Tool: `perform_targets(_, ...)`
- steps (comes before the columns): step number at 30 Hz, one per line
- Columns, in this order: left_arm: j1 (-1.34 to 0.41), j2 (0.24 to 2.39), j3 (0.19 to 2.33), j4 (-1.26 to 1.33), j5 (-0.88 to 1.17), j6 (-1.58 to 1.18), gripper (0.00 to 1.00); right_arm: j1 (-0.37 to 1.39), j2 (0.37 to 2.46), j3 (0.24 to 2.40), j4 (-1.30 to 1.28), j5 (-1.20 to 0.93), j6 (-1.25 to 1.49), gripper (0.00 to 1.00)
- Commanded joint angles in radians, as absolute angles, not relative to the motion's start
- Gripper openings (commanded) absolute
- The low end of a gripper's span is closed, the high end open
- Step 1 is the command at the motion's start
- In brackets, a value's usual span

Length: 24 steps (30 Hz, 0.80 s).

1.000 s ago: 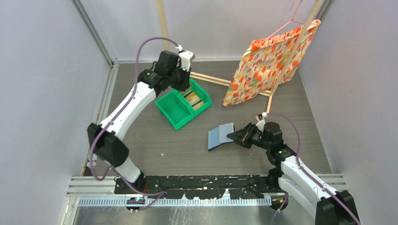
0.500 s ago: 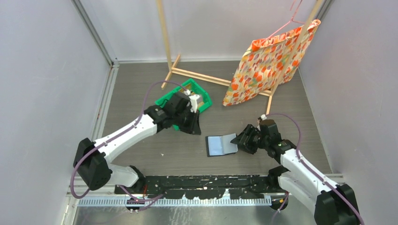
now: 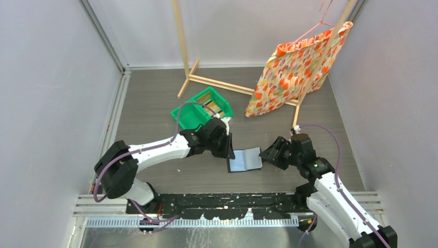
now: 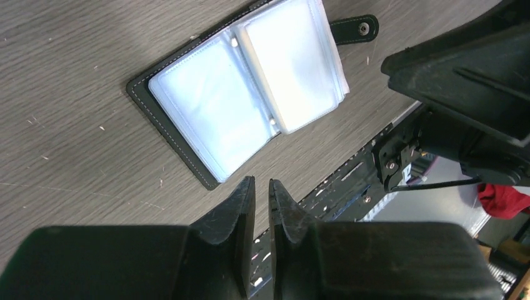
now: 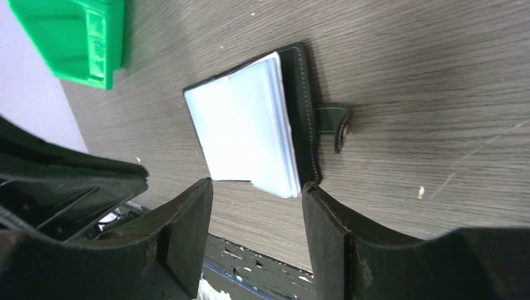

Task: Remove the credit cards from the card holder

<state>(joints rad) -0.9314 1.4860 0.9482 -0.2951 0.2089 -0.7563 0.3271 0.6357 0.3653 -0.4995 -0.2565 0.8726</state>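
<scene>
The card holder [image 3: 245, 160] lies open on the table, a dark cover with pale clear sleeves; it also shows in the left wrist view [image 4: 244, 87] and the right wrist view [image 5: 250, 134]. No card shows in its sleeves. Tan credit cards [image 3: 216, 107] lie in the right compartment of the green bin [image 3: 192, 118]. My left gripper [image 3: 228, 149] hovers at the holder's left edge, shut and empty [image 4: 261, 184]. My right gripper [image 3: 268, 154] is open and empty just right of the holder, its jaws either side of the holder's near corner [image 5: 256, 190].
The orange flowered cloth [image 3: 297, 67] hangs from a wooden rack [image 3: 217, 81] at the back right. The green bin's corner shows in the right wrist view [image 5: 69, 37]. A black rail [image 3: 227, 199] runs along the near edge. Walls close both sides.
My left arm swung from above the green bin down to the holder's left edge. The holder went from propped up at the right gripper to lying flat and open.
</scene>
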Motion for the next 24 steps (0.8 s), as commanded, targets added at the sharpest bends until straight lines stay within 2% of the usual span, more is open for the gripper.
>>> perform_targets(1,-0.943,1.49,0.91,-0.15,0.163,-0.828,0.16,0.334,0.62,0.409,-0.411,-0.341,0.847,0.6)
perform_targets(9,-0.973,1.552,0.839,-0.024,0.132,-0.86,0.16,0.337,0.891,0.408,-0.276,-0.48,0.79,0.6)
perform_targets(24,-0.974,1.622,0.747,0.078,0.089,-0.87,0.16,0.337,0.991,0.327,-0.162,-0.452,0.819,0.6)
